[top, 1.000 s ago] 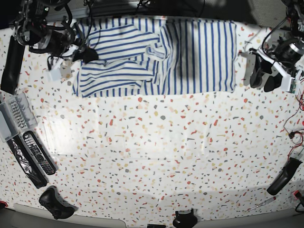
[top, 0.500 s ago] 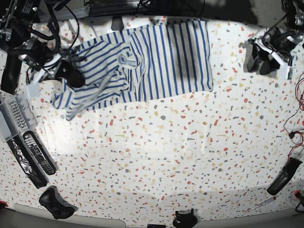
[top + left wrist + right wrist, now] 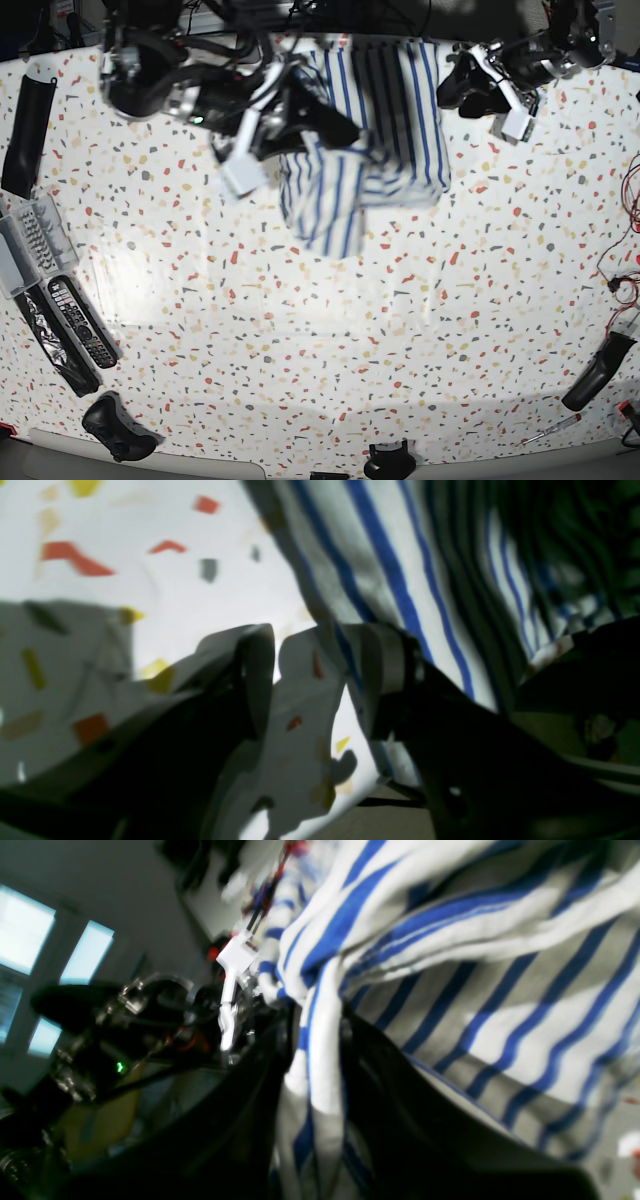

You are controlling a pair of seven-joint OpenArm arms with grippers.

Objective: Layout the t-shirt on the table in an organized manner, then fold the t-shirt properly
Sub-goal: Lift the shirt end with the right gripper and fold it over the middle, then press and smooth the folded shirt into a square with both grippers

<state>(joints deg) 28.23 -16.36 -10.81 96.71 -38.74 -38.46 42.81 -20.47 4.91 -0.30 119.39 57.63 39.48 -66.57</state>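
Leftmost on the counter [image 3: 300, 350] lie a black strip [image 3: 27, 121], a grey tray [image 3: 28, 240], two remote controls [image 3: 82, 320] and a dark game controller [image 3: 115, 427], all well apart from the cloth. Further right in the base view, the right arm reaches across the far part of the counter, and its fingers [image 3: 320, 1060] are pressed together on a bunched fold of the t-shirt [image 3: 370, 140]; the right wrist view shows the striped cloth squeezed between the two dark fingers. That fold is lifted, and a crumpled part of the t-shirt hangs down toward the counter below the arm. The remainder of the t-shirt lies at the far edge, its blue stripes running away from the camera. Right of it, the left arm's fingers [image 3: 320, 680] are partly open and hold nothing; the left wrist view shows one fingertip just beside the t-shirt's hem, with speckled counter between the fingers. At the far right edge sits a black handle-shaped object [image 3: 598, 371].
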